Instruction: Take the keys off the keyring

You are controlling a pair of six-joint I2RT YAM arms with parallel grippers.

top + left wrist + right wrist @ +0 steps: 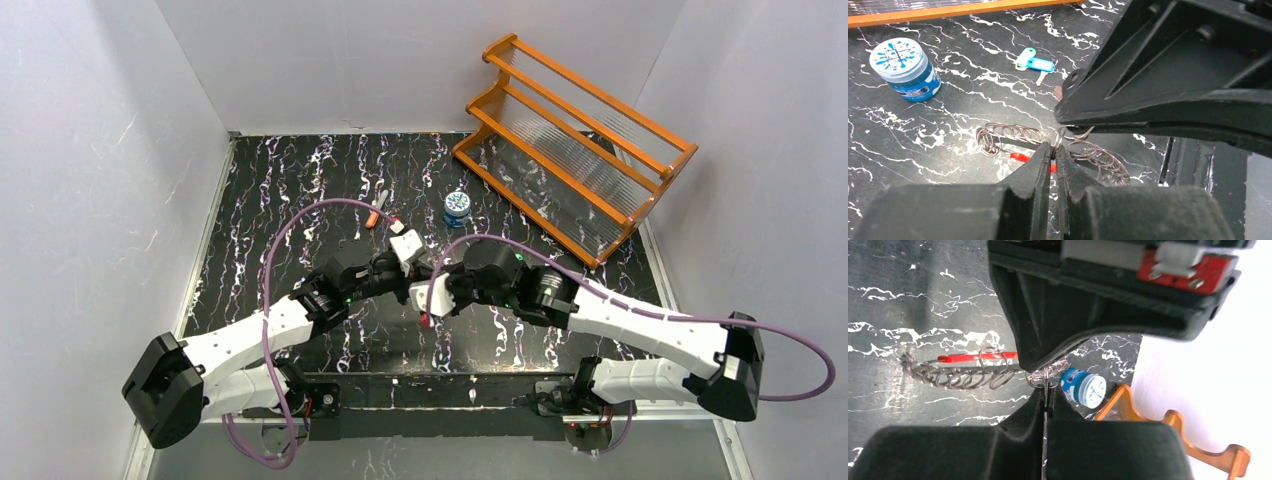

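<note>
The keyring (1013, 134) is a loop of silvery coiled wire with a short red section (1020, 157), hanging well above the table between both grippers. My left gripper (1054, 150) is slightly open around the wire at its fingertips. The right gripper (1073, 125) pinches the same wire a little above it. In the right wrist view the right gripper (1046, 385) is shut on a small loop of the keyring (958, 375), with the left gripper (1048, 360) right above. Two keys (1035, 62), one blue-headed and one whitish-green, lie on the table apart from the ring. From the top, both grippers (425, 278) meet mid-table.
A small round blue tin (457, 207) stands behind the grippers, beside an orange wooden rack (575, 145) at the back right. An orange-tagged piece (378, 215) lies on the black marbled table (270, 200). White walls close in the sides.
</note>
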